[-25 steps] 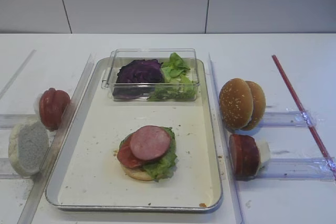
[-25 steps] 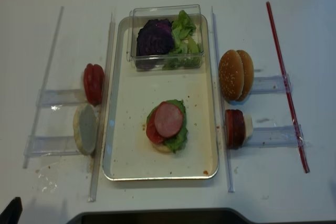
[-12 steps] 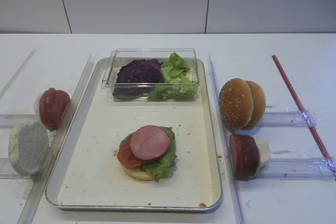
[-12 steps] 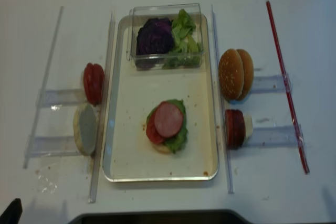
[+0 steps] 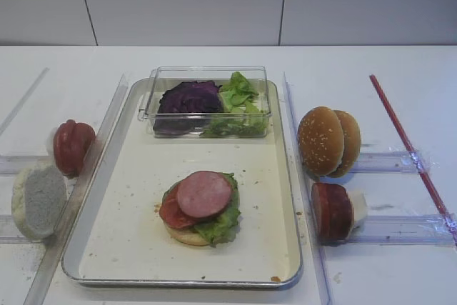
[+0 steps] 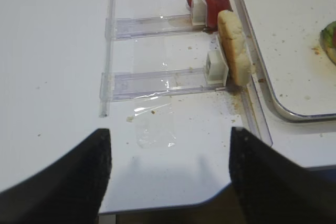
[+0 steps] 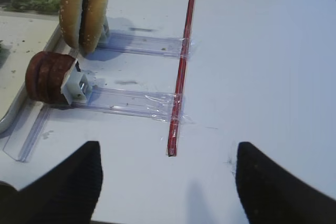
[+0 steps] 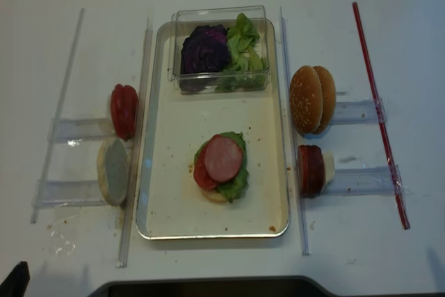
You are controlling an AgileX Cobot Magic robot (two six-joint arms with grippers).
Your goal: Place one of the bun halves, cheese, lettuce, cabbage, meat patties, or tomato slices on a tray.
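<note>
You've got both pincers spread wide with nothing in them, right pincer hovering over bare bench near the red strip, left pincer hovering by its rack. On the tray a meat patty tops tomato, lettuce and a bun half. Spare meat patties sit just right of the tray.

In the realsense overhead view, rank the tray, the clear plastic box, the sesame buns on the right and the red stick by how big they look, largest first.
1. tray, by far the largest.
2. clear plastic box.
3. sesame buns.
The red stick is nearly as long as the tray but very thin, so its rank is unsure.
</note>
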